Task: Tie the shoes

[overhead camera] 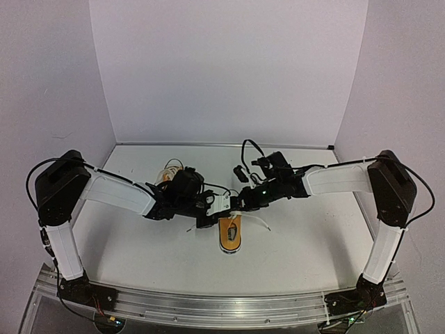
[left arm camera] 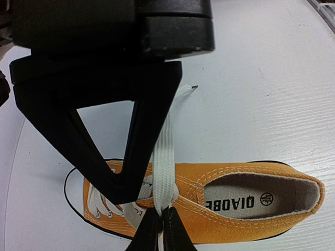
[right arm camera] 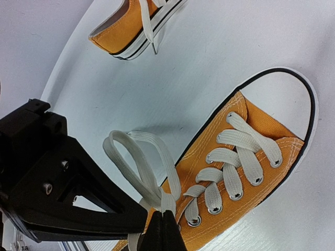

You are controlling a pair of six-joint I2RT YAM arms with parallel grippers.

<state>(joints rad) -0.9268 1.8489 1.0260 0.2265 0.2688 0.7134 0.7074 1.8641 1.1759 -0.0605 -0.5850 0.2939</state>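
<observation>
One orange-yellow shoe [overhead camera: 230, 235] lies mid-table with its heel toward the arms' bases, and both grippers meet just above its laces. My left gripper [left arm camera: 159, 230] is shut on a flat white lace [left arm camera: 165, 146] that runs taut up from the knot area beside the shoe's opening [left arm camera: 261, 201]. My right gripper [right arm camera: 165, 226] is shut on the base of a white lace loop [right arm camera: 137, 157] at the top eyelets; this shoe's white toe cap [right arm camera: 280, 97] points up and right. The other shoe [right arm camera: 128, 29] lies apart, behind the left arm [overhead camera: 165, 175].
Loose lace ends trail on the white table on both sides of the near shoe [overhead camera: 261, 223]. White walls [overhead camera: 229, 69] close in the back and sides. An aluminium rail [overhead camera: 222, 306] runs along the near edge by the arm bases.
</observation>
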